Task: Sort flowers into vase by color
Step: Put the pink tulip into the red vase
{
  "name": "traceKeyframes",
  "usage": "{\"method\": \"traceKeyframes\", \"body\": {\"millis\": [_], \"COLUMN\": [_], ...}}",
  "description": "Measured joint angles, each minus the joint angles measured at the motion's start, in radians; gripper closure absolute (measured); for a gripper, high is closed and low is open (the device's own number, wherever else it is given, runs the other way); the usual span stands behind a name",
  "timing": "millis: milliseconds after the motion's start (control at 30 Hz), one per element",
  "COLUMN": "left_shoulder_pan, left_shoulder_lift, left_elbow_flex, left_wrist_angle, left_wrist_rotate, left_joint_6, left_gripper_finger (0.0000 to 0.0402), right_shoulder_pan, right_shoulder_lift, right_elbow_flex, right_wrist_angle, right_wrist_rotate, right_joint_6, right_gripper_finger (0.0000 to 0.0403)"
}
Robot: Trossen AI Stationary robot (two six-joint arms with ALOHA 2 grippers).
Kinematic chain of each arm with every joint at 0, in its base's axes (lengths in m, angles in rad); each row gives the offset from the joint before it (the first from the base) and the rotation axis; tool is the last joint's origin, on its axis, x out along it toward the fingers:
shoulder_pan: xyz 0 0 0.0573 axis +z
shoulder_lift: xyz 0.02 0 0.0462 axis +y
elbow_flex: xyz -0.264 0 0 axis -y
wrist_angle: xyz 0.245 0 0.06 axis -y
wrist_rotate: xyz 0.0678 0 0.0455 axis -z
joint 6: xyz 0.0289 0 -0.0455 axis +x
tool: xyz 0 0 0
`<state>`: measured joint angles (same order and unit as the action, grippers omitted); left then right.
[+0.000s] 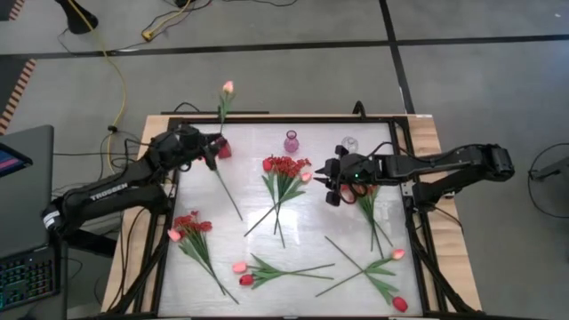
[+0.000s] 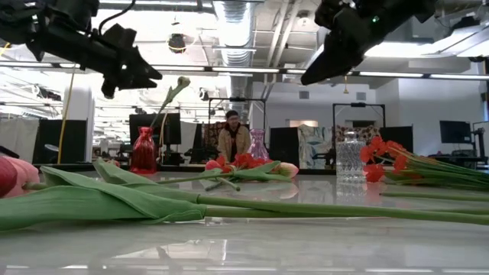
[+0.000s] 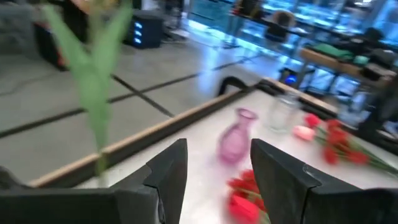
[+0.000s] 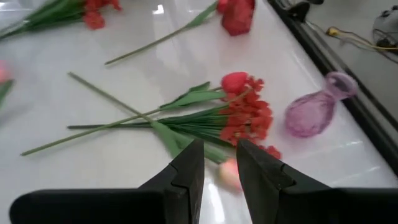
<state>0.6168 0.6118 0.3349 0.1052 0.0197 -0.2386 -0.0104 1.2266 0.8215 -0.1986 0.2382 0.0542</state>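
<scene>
Across the white bench (image 1: 293, 209) flowers (image 1: 283, 169) lie scattered, one pink tulip (image 1: 228, 87) in the red vase (image 1: 223, 148) beside the open left hand (image 1: 212, 151), while the open right hand (image 1: 332, 188) could knock the clear vase (image 1: 349, 144).

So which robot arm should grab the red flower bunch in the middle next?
Probably the right. The right gripper hangs open right beside the red bunch, facing it. The left gripper is farther off, by the red vase holding a pink tulip.

Grey floor (image 1: 267, 53) with dark seams, yellow cable (image 1: 114, 67) — exposed ceiling ducts (image 2: 237, 30), person (image 2: 233, 137) seated behind.
</scene>
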Motion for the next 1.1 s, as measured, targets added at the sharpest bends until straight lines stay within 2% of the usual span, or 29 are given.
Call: {"method": "traceKeyframes", "body": {"millis": [167,433,600,900,1100], "left_shoulder_pan": [-0.167,-0.489,-0.635,-0.772,-0.888], "left_shoulder_lift": [0.028,0.138,0.241,0.458,0.639], "left_elbow_flex": [0.000,0.000,0.000,0.001,0.114], "left_wrist_angle": [0.025,0.146,0.238,0.478,0.487], "left_wrist_rotate": [-0.038,-0.243,-0.317,-0.296,-0.316], "left_joint_6": [-0.019,-0.005,0.024,0.064,0.106], "left_gripper_finger": [0.0237,0.0237,0.0237,0.0237,0.0237], "right_shoulder_pan": [0.058,0.168,0.255,0.446,0.576], "right_shoulder_lift": [0.000,-0.003,-0.003,-0.003,-0.002], "right_elbow_flex": [0.000,0.000,0.000,0.000,0.000], "right_wrist_angle": [-0.001,-0.068,-0.130,-0.194,-0.191], "right_wrist_rotate": [0.000,0.000,0.001,-0.006,-0.005], "right_joint_6": [0.059,0.243,0.413,0.760,0.937], "right_gripper_finger": [0.0280,0.0280,0.0280,0.0280,0.0280]}}
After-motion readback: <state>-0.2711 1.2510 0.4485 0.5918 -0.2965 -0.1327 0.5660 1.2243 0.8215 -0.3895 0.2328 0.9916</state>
